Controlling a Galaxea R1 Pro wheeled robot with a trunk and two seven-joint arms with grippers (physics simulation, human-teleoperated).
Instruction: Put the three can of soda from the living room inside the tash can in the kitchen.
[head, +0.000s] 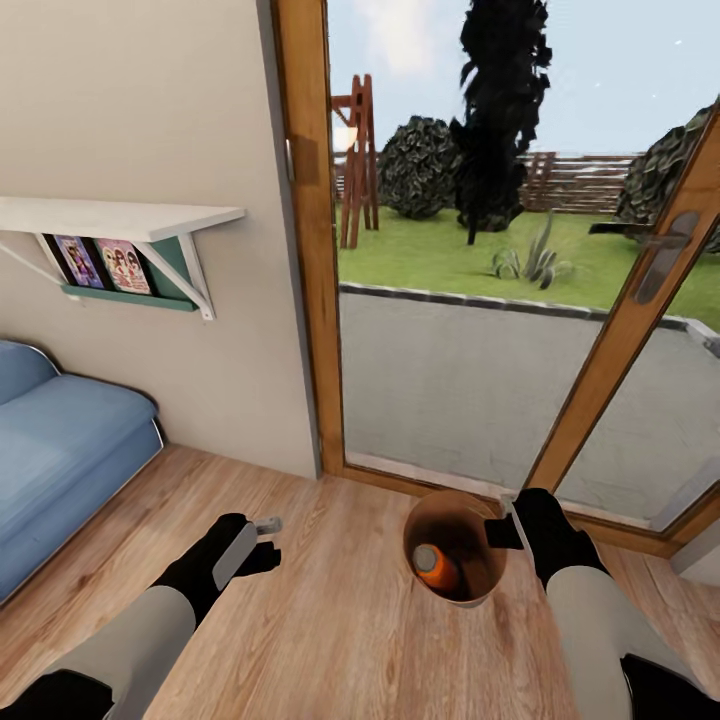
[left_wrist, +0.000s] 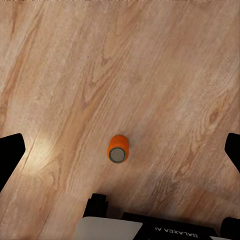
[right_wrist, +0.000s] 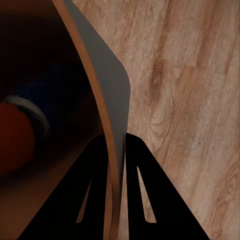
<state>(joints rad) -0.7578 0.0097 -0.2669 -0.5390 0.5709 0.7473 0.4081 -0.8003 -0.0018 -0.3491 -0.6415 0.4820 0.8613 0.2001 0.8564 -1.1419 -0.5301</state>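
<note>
The copper-brown trash can (head: 478, 585) hangs just above the wooden floor in front of the glass doors. My right gripper (head: 508, 528) is shut on its rim (right_wrist: 102, 95), with one finger inside and one outside the wall. One orange soda can (head: 437, 567) lies in the bin's dark inside, showing as a blurred orange shape (right_wrist: 15, 140) in the right wrist view. Another orange soda can (left_wrist: 118, 149) with a grey end sits on the floor below my left gripper (left_wrist: 120, 152). That gripper is open, its fingers wide apart on either side. My left gripper (head: 262, 540) hovers left of the bin.
A blue sofa (head: 60, 450) stands at the left under a white wall shelf (head: 120, 218). Wood-framed glass doors (head: 480, 330) close off the front, with a garden beyond. Bare wooden floor (head: 340, 620) lies between my arms.
</note>
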